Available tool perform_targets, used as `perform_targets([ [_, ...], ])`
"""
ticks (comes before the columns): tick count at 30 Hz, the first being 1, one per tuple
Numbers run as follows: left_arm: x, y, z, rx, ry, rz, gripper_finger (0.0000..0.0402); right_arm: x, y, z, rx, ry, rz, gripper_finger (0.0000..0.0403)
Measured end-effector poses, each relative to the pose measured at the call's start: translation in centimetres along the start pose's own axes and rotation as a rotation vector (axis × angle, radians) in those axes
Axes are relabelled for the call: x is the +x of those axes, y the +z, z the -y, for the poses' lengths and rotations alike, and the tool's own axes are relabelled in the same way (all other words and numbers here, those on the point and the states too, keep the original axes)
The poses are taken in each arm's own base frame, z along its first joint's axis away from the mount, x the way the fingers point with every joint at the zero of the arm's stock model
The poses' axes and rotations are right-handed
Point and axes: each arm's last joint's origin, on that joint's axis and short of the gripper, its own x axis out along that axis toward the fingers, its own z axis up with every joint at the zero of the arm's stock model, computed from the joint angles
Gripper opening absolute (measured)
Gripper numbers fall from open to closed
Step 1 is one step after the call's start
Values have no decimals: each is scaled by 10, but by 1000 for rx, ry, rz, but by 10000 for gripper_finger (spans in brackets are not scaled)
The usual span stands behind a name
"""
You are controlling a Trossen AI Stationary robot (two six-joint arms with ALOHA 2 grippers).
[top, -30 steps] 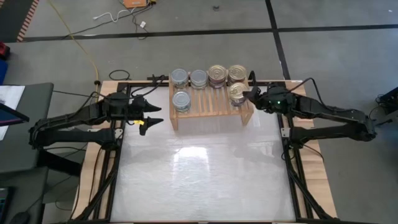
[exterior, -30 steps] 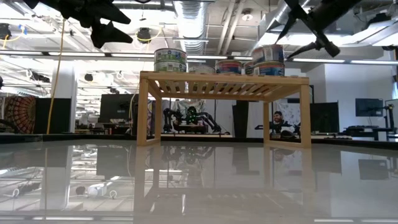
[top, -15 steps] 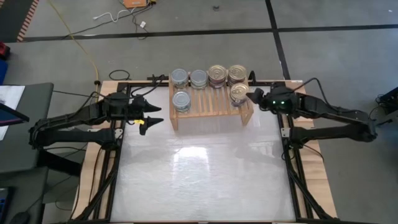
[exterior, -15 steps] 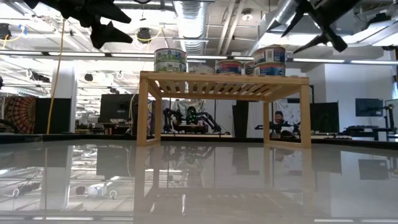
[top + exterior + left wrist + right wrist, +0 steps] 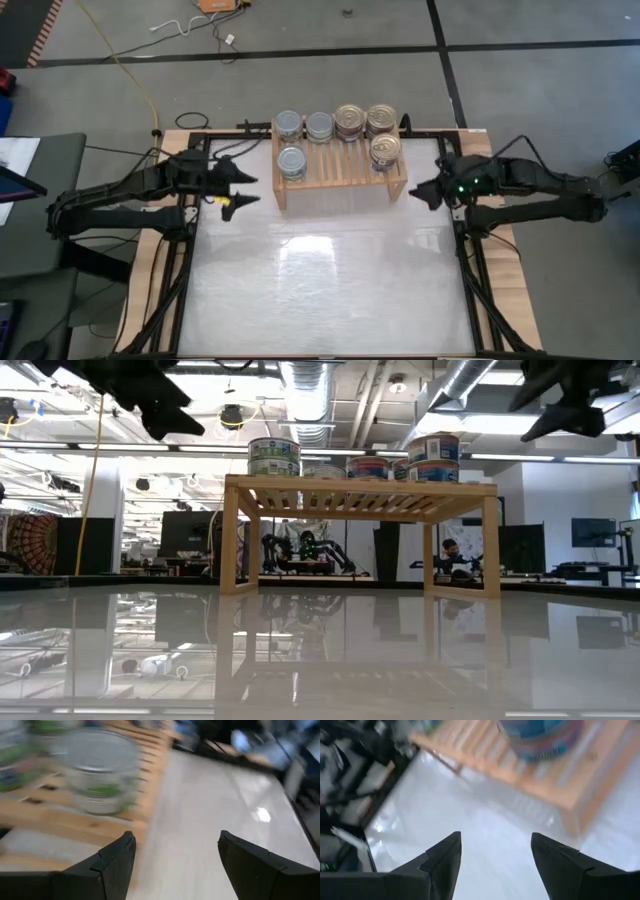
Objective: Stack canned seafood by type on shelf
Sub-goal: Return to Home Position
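The light-wood shelf (image 5: 340,172) stands at the table's far middle on its side legs (image 5: 237,535). Canned seafood rests on its slatted top: silver-topped tins (image 5: 292,161) (image 5: 303,125) on the left half, gold-lidded tins (image 5: 365,120) (image 5: 384,149) on the right half. In the low view the front tins stand two high (image 5: 274,457) (image 5: 433,456). My left gripper (image 5: 248,189) (image 5: 175,845) hovers open just left of the shelf, facing a silver tin (image 5: 100,775). My right gripper (image 5: 420,188) (image 5: 495,845) hangs open off the shelf's right end, with nothing between its fingers.
The glossy white tabletop (image 5: 330,280) stretches from the shelf to the near edge. Black frame rails (image 5: 180,270) (image 5: 475,280) run along both sides. Cables lie on the floor (image 5: 190,28) beyond the far edge.
My right gripper has drawn away from the gold-lidded tins at the shelf's right end, toward the table's right and near edges, and has rolled about its own line as it went. The tins stay on the shelf.
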Motion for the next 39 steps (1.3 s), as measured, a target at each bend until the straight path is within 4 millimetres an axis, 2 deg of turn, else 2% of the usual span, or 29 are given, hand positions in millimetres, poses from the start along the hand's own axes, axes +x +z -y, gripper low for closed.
perform_targets([
  [3,0,-4,4,142,-119,-47,271,-1,-9,-1,-42,-2,-69,266],
  [8,3,-12,5,177,-173,6,271,16,-32,-8,-307,76,-95,266],
  [14,10,-50,1,183,-252,207,271,44,-70,-1,-417,93,-101,266],
  [17,9,-69,-2,185,-258,242,271,56,-86,2,-448,139,-107,266],
  [23,8,-100,-5,187,-282,308,271,78,-111,7,-566,280,42,266],
  [27,6,-116,-6,165,-307,412,271,88,-120,14,-579,340,129,266],
  [31,6,-130,-6,143,-295,487,271,93,-126,21,-573,349,140,266],
  [35,4,-137,-3,143,-316,452,271,94,-127,22,-569,349,139,266],
  [39,-3,-135,1,177,-326,519,271,93,-126,22,-568,350,140,266],
])
